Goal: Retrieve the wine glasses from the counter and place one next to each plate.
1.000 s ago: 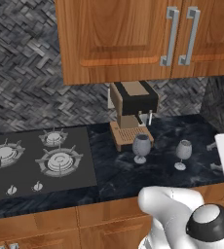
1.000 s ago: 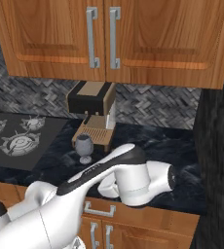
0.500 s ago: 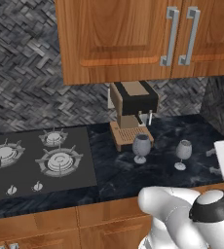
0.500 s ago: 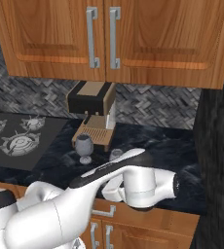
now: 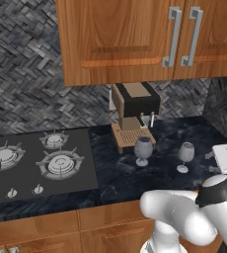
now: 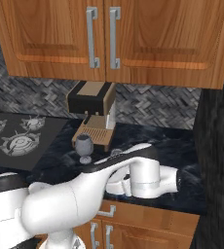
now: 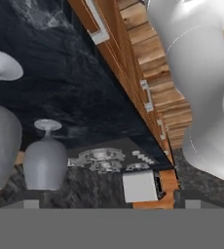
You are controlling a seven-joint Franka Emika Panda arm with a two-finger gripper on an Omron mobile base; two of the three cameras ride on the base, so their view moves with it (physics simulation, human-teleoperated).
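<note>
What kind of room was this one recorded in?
A home kitchen, rendered: a gas hob set in a black marble counter, wooden wall cabinets above, and an espresso machine by two wine glasses.

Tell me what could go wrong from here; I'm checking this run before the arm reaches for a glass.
1. The two opaque grey stemmed wine glasses stand close together on the black marble counter; reaching for one might tip the other.
2. The brown and black coffee machine sits right behind the left glass, so an overshoot could hit it.
3. The open gripper views the glasses rolled, so alignment may be off.
</note>
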